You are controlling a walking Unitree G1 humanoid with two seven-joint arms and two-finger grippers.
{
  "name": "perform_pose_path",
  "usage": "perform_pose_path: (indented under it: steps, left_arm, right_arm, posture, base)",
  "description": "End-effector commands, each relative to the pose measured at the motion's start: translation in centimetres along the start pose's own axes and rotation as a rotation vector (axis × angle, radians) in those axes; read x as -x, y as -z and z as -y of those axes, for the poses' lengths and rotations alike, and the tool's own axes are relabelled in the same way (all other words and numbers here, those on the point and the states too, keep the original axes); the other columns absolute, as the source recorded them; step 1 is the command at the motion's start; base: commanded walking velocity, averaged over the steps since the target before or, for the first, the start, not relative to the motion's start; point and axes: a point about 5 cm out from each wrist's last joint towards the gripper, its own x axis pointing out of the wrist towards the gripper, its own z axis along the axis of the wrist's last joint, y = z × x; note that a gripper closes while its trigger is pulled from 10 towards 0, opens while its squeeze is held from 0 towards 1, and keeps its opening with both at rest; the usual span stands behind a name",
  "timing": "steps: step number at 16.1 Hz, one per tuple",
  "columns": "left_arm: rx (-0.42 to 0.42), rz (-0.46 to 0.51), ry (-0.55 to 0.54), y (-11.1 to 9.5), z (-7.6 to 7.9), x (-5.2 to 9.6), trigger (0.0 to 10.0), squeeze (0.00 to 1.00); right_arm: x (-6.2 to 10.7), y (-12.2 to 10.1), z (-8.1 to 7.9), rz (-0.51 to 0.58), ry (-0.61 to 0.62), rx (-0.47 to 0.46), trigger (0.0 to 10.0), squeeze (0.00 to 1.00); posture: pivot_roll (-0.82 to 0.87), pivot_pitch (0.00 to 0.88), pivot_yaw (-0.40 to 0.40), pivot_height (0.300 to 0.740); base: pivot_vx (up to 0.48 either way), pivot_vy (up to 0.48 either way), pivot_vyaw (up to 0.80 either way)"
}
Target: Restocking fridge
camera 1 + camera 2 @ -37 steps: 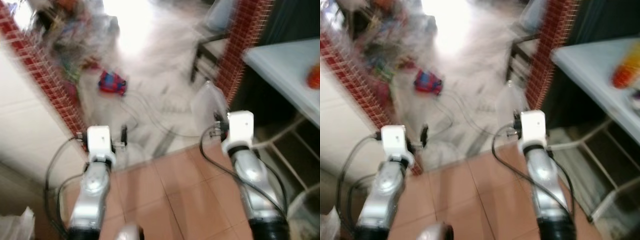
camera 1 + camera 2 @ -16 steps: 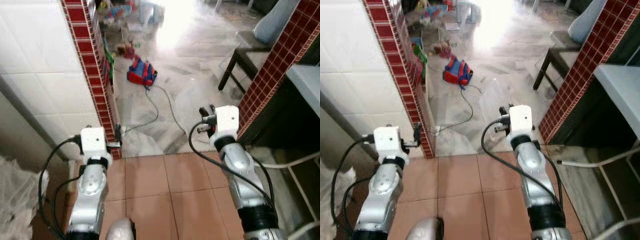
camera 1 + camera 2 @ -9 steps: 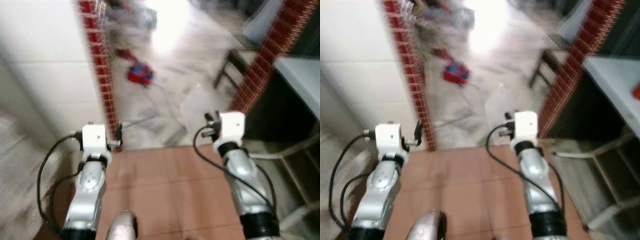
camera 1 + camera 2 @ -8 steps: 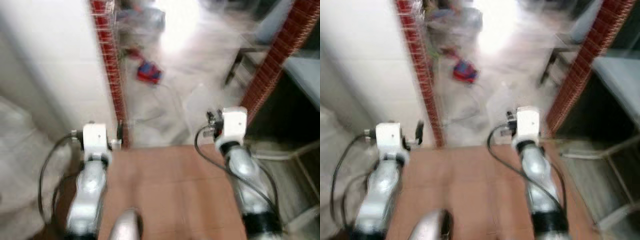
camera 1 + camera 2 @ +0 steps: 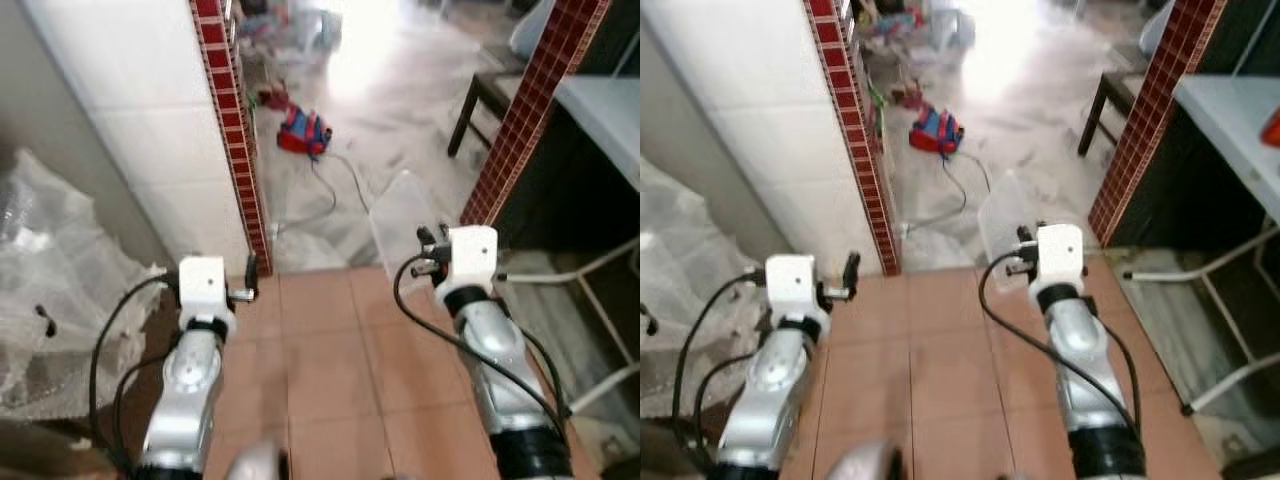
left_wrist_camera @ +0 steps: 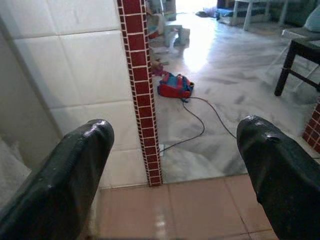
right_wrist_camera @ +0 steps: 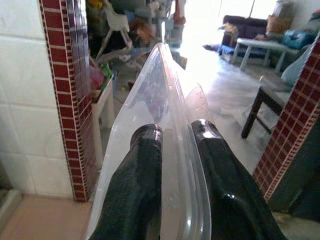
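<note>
Since a second ago the camera has swung left: the crumpled plastic sheeting [image 5: 55, 290] now takes up the left of the frame, the red-tiled wall edge [image 5: 850, 130] sits nearer the centre, and both arms hold the same pose.

At centre right of the head views the right gripper [image 7: 175, 137] carries a clear plastic container [image 7: 160, 115], edge-on. It looks empty, so light, with thin walls that likely flex and a smooth, slippery surface; a hold on the stiffer rim seems safest. The two black fingers [image 7: 142, 165] are nearly closed, one on each side of a single wall, pinching it.

Lower left, the left gripper [image 6: 175, 145] is spread wide with nothing between its fingers, above the terracotta floor tiles [image 5: 330, 360].
</note>
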Motion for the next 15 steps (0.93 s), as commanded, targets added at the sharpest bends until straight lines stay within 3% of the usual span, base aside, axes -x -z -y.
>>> perform_pose_path:
  steps: [1, 5, 15]
  left_arm:
    - [-0.006, 0.01, -0.021, -0.56, -0.71, -0.24, 10.0, 0.0]
    - [0.014, 0.015, -0.015, -0.7, -0.57, -0.4, 10.0, 0.0]
    - [0.02, 0.014, -0.009, -0.71, -0.14, -0.59, 10.0, 0.0]
  right_arm:
    - [-0.43, -0.72, -0.48, 0.029, -0.013, -0.007, 10.0, 0.0]
    - [-0.46, -0.68, 0.19, 0.027, 0.01, -0.008, 10.0, 0.0]
    - [-0.59, -0.75, 0.32, 0.024, 0.004, 0.002, 10.0, 0.0]
  posture:
    - [0.08, 0.0, 0.017, 0.74]
    - [0.08, 0.003, 0.02, 0.74]
    - [0.07, 0.007, 0.008, 0.74]
  base:
    - [0.0, 0.0, 0.8]
    - [0.0, 0.161, 0.24]
    - [0.0, 0.479, 0.0]
